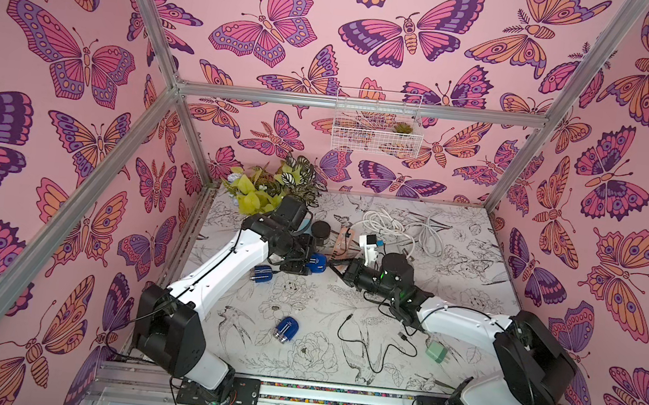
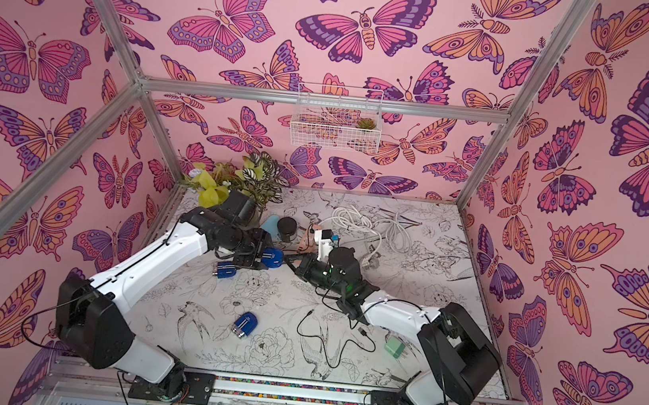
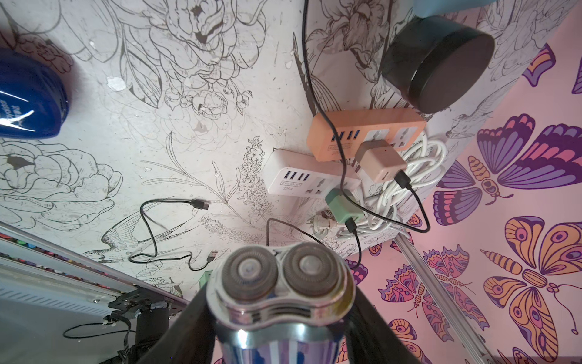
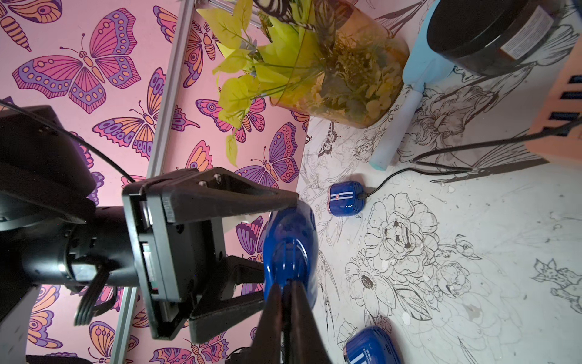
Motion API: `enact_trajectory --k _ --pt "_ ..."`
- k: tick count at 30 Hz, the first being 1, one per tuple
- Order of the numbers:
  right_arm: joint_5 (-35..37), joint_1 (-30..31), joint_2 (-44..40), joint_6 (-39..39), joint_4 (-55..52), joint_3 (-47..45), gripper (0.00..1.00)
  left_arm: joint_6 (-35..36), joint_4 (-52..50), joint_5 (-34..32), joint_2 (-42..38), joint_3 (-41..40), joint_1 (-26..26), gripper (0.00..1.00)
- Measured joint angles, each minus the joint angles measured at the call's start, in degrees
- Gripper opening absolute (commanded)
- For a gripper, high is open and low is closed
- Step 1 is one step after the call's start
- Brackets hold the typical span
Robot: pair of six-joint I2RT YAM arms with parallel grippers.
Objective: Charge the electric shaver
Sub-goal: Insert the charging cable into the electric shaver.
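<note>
My left gripper [image 3: 281,315] is shut on a blue electric shaver [image 3: 280,280], held off the table with its two round heads facing the left wrist camera. In both top views that shaver [image 1: 318,264] [image 2: 273,257] hangs at mid-table between the two arms. My right gripper [image 4: 285,302] is shut on the end of a thin black charging cable, its tips pressed against the base of the held shaver [image 4: 289,252]. The plug itself is hidden between the fingers. My left gripper's black fingers [image 4: 233,197] clamp the shaver from both sides.
Two more blue shavers lie on the table, one [image 1: 262,274] with a cable plugged in, one [image 1: 286,329] nearer the front. Orange [image 3: 365,126] and white [image 3: 302,181] power strips carry tan [image 3: 382,160] and green [image 3: 341,208] adapters. A black jar [image 1: 320,231], a plant [image 1: 270,189], a white cord coil [image 1: 395,224], a loose cable [image 1: 365,341] and a green adapter [image 1: 437,351] also lie about.
</note>
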Motion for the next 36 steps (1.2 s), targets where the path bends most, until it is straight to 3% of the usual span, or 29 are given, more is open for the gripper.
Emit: enact_trajectory --k 27,36 --pt "-5.79 -1.42 -2.47 -6.97 -3.30 0.83 0.00 0.02 0.85 3.13 -3.48 -1.70 0.33 0.00" --pt "-5.35 -0.44 0.48 -7.13 -5.35 4.11 0.00 -0.22 0.11 -0.17 -3.48 -1.66 0.33 0.00"
